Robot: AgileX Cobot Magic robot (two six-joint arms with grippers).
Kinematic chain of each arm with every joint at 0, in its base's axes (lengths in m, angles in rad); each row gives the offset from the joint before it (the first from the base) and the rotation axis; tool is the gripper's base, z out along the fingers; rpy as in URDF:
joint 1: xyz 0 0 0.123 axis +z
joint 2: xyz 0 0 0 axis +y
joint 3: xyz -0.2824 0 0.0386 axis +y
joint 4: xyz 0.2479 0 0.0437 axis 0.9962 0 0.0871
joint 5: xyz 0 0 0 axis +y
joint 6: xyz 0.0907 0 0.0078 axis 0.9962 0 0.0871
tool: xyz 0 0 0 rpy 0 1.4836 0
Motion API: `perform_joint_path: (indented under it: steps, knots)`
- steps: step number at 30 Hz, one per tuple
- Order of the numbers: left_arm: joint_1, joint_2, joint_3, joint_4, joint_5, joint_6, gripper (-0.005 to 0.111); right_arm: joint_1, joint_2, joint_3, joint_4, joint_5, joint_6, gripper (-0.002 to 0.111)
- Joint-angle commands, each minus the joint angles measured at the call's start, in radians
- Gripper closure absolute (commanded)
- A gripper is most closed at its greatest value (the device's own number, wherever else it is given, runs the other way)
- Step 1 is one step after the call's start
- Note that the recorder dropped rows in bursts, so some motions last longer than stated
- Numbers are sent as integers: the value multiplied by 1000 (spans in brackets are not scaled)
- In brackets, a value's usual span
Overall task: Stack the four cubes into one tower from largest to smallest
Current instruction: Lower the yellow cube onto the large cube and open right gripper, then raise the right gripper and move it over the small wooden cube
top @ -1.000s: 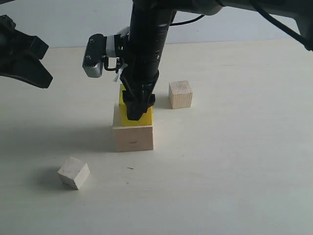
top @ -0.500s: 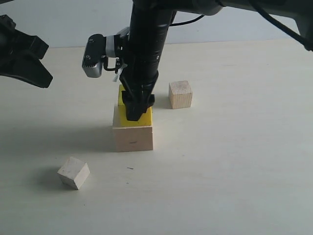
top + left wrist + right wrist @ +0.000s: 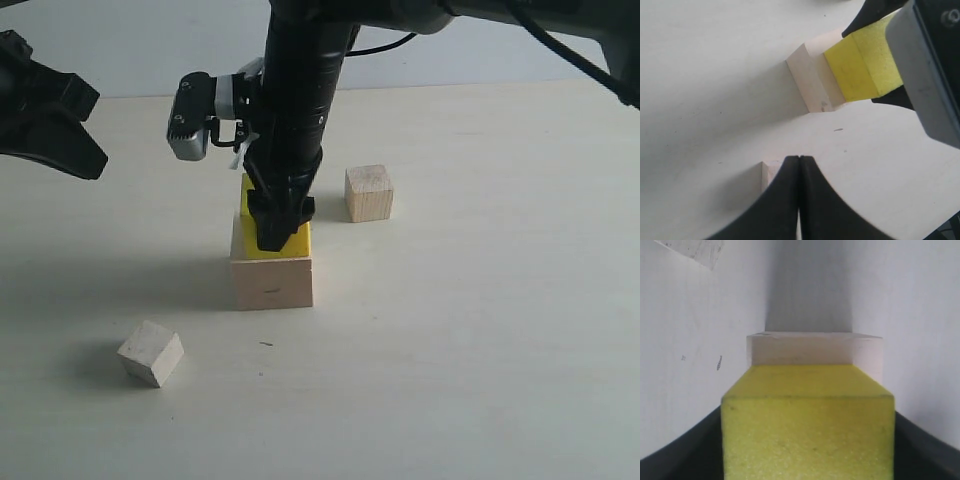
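Barely any change over the last second: yellow cube (image 3: pixel 807 435) stays seated on top of the large pale cube (image 3: pixel 272 282). Right end effector (image 3: pixel 277 228) still straddles it, jaws about cube-wide. Cannot tell if it is clamped or just loosened. Judged as the release step, second tier placed. Left end effector (image 3: pixel 799 159) is pinched closed and empty, far left of the large cube. Tan cube (image 3: pixel 369 193) sits behind-right of the large cube, whitish cube (image 3: pixel 151 353) front-left. Both are on the bench (image 3: pixel 480 330), unstacked.
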Motion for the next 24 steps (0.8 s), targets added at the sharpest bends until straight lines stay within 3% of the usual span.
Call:
perform_joint_path:
  steps: [1,9,15,24]
  knots:
    - [1,-9,1,0,-8,4,107,-2,-2,0,20,-1,10,34]
    - [1,-9,1,0,-8,4,107,-2,-5,0,25,-4,20,33]
    - [1,-9,1,2,-8,4,107,-2,-5,0,25,-24,47,21]
    - [1,-9,1,2,-8,4,107,-2,-34,-69,34,-13,96,21]
